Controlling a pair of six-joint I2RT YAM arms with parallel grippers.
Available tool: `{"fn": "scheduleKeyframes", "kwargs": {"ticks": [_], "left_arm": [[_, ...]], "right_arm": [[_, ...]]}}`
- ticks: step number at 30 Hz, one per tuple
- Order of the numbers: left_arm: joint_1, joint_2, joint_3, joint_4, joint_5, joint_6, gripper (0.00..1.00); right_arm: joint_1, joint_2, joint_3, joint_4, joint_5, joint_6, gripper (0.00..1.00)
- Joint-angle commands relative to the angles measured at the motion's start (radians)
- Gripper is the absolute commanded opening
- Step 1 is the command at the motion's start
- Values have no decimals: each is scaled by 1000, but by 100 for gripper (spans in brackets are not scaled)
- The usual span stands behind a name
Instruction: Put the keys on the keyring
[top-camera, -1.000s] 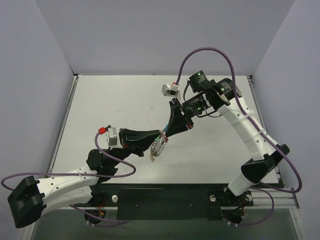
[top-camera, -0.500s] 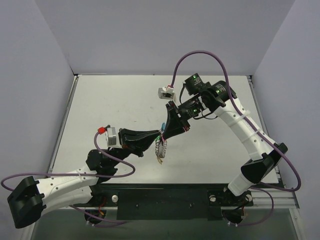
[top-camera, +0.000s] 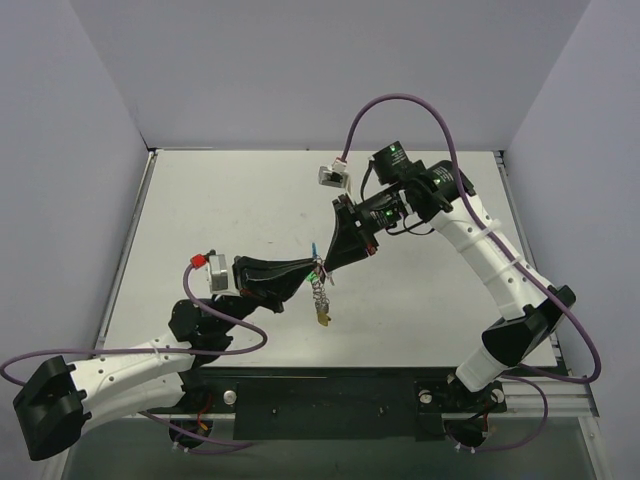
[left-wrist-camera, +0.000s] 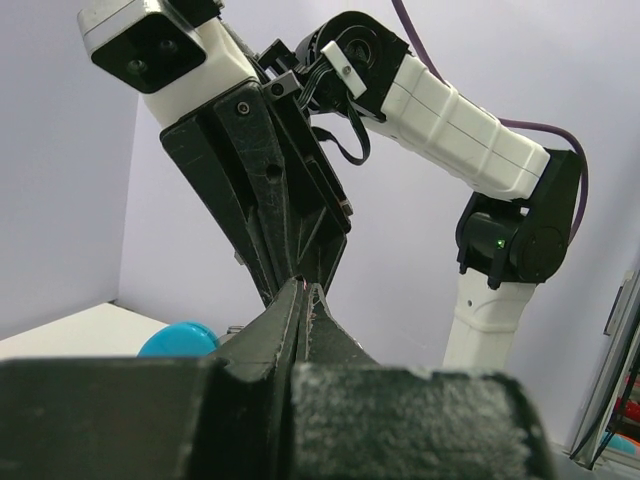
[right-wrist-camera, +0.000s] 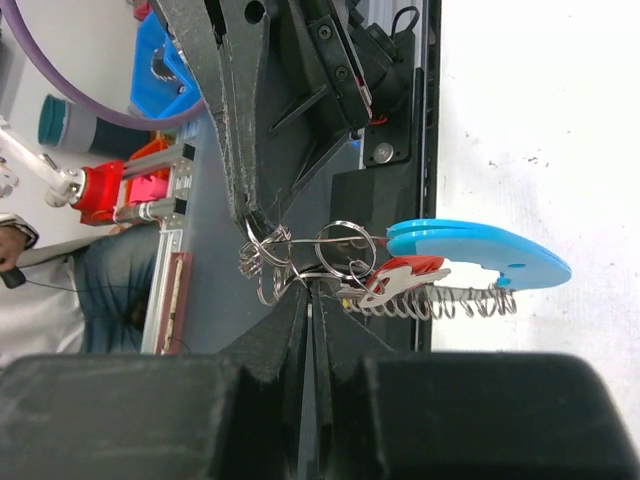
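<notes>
Both grippers meet above the table's middle, tip to tip. My left gripper (top-camera: 314, 270) is shut, pinching the keyring's wire; in its wrist view its jaws (left-wrist-camera: 303, 292) are pressed together. My right gripper (top-camera: 327, 263) is shut on a wire loop of the keyring (right-wrist-camera: 345, 250). The keyring (top-camera: 320, 293) hangs between them as a silvery coil (right-wrist-camera: 455, 300) with a blue tag (right-wrist-camera: 480, 255), a red tag (right-wrist-camera: 405, 272) and a yellow tag (top-camera: 322, 319) at the bottom. A cluster of small rings (right-wrist-camera: 262, 265) hangs by the left fingers (right-wrist-camera: 240, 150). I cannot make out the keys.
The white table (top-camera: 230, 210) has a raised rim on the left and right. The right arm (top-camera: 490, 260) arches over the right half with a purple cable (top-camera: 400, 103). The left arm (top-camera: 130, 365) lies along the near left.
Both grippers have barely moved while holding on. The keyring now hangs straighter down, with the yellow tag lower.
</notes>
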Motion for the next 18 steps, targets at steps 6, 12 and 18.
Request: {"fn": "scheduleKeyframes", "kwargs": {"ticks": [6, 12, 18], "left_arm": [[14, -24, 15, -33, 93, -34, 0], [29, -19, 14, -62, 119, -40, 0], [41, -33, 14, -55, 123, -46, 0]], "right_arm": [[-6, -32, -31, 169, -57, 189, 0], [5, -40, -61, 262, -56, 285, 0], [23, -36, -106, 347, -51, 410, 0]]}}
